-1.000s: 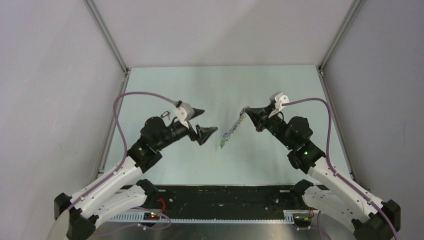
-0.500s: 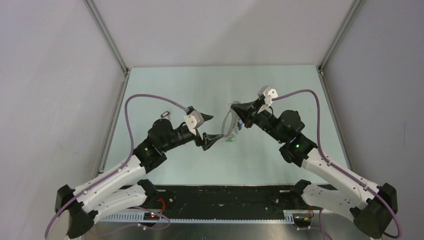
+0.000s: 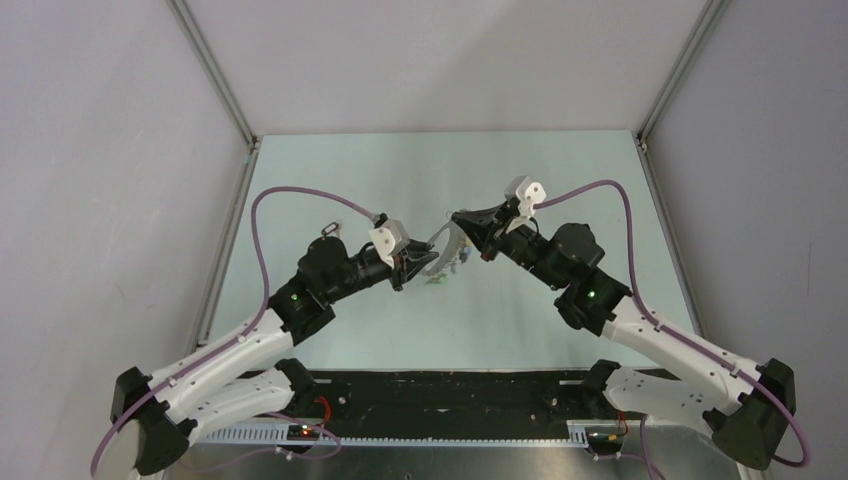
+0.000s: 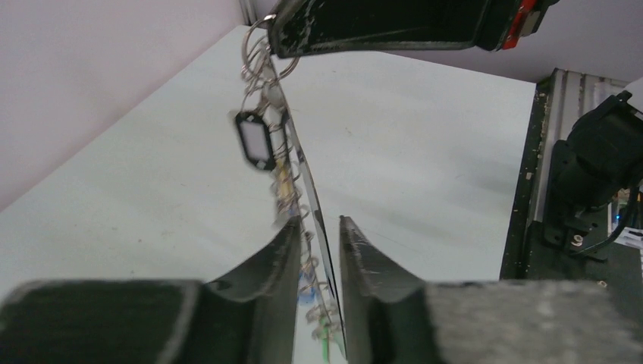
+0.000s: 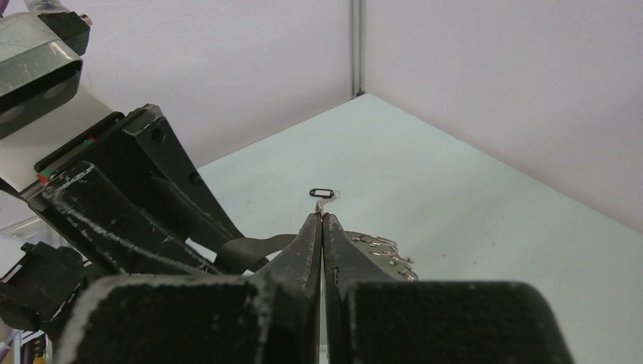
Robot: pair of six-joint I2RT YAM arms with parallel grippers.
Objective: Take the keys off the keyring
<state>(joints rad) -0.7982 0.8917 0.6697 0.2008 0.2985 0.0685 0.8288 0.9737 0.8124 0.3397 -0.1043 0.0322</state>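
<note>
The keyring (image 3: 441, 238) hangs in the air between the two grippers, a thin grey loop. My right gripper (image 3: 458, 216) is shut on its top; its closed fingertips (image 5: 321, 218) pinch the band, which shows on both sides (image 5: 246, 246). In the left wrist view the keyring (image 4: 299, 163) runs edge-on down from the right gripper's fingers (image 4: 379, 26) into my left gripper (image 4: 315, 224). The left jaws stand narrowly apart around the band, with light showing beside it. The keys (image 3: 441, 275) dangle below on small rings, with a black tag (image 4: 255, 142), a blue head (image 4: 307, 284) and a green one (image 4: 324, 334).
A small black loop-shaped tag (image 3: 328, 229) lies on the pale table (image 3: 520, 330) beside the left arm, and shows past the right fingertips (image 5: 321, 192). Grey walls and metal posts (image 3: 215, 75) close in three sides. A black strip (image 3: 450, 395) runs along the front edge.
The right gripper carried the keyring left and the left arm reached right to meet it. The left jaws, wide open before, have narrowed around the ring's lower part.
</note>
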